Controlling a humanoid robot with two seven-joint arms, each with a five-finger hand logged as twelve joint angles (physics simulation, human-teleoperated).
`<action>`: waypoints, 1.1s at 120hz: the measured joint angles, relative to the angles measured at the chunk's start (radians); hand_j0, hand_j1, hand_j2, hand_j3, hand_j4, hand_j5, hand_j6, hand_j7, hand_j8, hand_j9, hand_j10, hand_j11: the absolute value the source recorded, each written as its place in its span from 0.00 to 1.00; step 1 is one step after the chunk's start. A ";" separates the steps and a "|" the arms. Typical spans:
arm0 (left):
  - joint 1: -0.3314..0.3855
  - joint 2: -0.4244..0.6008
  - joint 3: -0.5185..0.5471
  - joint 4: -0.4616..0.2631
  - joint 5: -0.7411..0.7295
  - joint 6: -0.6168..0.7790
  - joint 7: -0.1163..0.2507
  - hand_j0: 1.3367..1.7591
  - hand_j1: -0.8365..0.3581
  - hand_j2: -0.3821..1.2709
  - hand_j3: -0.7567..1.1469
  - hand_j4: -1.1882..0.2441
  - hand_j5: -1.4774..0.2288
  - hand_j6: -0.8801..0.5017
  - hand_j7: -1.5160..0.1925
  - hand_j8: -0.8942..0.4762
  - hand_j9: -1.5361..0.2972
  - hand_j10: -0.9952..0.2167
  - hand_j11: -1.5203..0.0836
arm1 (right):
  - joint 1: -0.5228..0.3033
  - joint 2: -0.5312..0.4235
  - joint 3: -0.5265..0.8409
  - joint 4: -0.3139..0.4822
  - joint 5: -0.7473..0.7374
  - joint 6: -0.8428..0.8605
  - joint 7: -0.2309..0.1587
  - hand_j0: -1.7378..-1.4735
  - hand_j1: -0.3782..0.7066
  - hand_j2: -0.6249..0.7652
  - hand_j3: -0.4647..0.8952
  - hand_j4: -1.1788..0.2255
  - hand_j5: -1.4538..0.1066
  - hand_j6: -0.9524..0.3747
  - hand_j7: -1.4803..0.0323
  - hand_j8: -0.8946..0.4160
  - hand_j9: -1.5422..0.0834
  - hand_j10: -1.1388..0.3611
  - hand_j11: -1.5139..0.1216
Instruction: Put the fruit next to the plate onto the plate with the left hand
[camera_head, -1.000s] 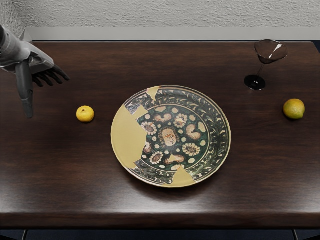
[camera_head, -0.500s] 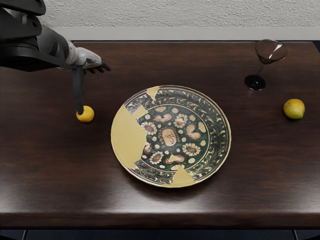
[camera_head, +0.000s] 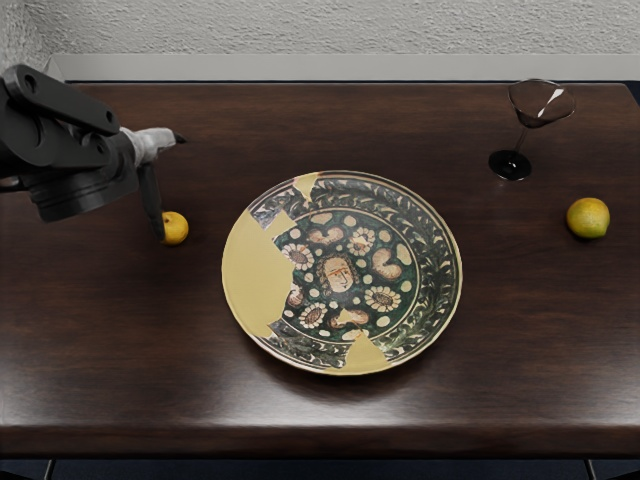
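A dark wooden table (camera_head: 120, 340) runs across the view under a rough grey wall (camera_head: 350, 25), with the large painted plate (camera_head: 228, 268) lying flat at its middle. We take the small orange fruit (camera_head: 177, 228) just left of the plate to be the one meant. It sits on the wood, near the plate's left rim but apart from it. The left hand (camera_head: 150, 160) hangs above and to the left of it, its arm entering from the left edge. The hand is not closed on anything: one dark digit (camera_head: 152, 205) points down against the fruit's left side, whether touching we cannot tell, and the others reach to the right higher up, clear of it. We judge this the approach, with the grasp not yet made. The next move calls for bringing the other digits down round the fruit's far and right sides and closing gently, since a push from one side alone could roll it. After that come a lift and a short carry right, over the rim. A stemmed glass (camera_head: 540, 102) stands far right, and a second fruit (camera_head: 588, 217) lies near the right edge, both well clear of the path
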 joint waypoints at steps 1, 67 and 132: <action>0.006 0.000 0.000 0.000 -0.001 0.003 0.000 0.76 0.96 0.24 0.40 0.81 0.84 0.61 0.86 0.63 0.81 0.79 0.92 | 0.000 0.000 0.000 0.000 0.000 0.000 0.000 0.30 0.03 0.45 0.34 0.84 0.93 0.72 0.98 0.68 0.95 0.76 0.93; 0.162 -0.053 -0.065 0.028 -0.015 0.138 -0.012 0.76 0.95 0.24 0.40 0.80 0.83 0.61 0.86 0.62 0.81 0.79 0.91 | 0.000 0.000 0.000 0.000 0.000 0.000 0.000 0.30 0.03 0.45 0.34 0.84 0.93 0.72 0.98 0.68 0.95 0.76 0.93; 0.297 -0.061 -0.055 0.208 -0.012 0.138 -0.013 0.76 0.86 0.25 0.40 0.74 0.77 0.54 0.79 0.56 0.75 0.71 0.84 | 0.000 0.000 0.000 0.000 0.000 0.000 0.000 0.30 0.03 0.45 0.34 0.84 0.93 0.72 0.98 0.68 0.95 0.76 0.93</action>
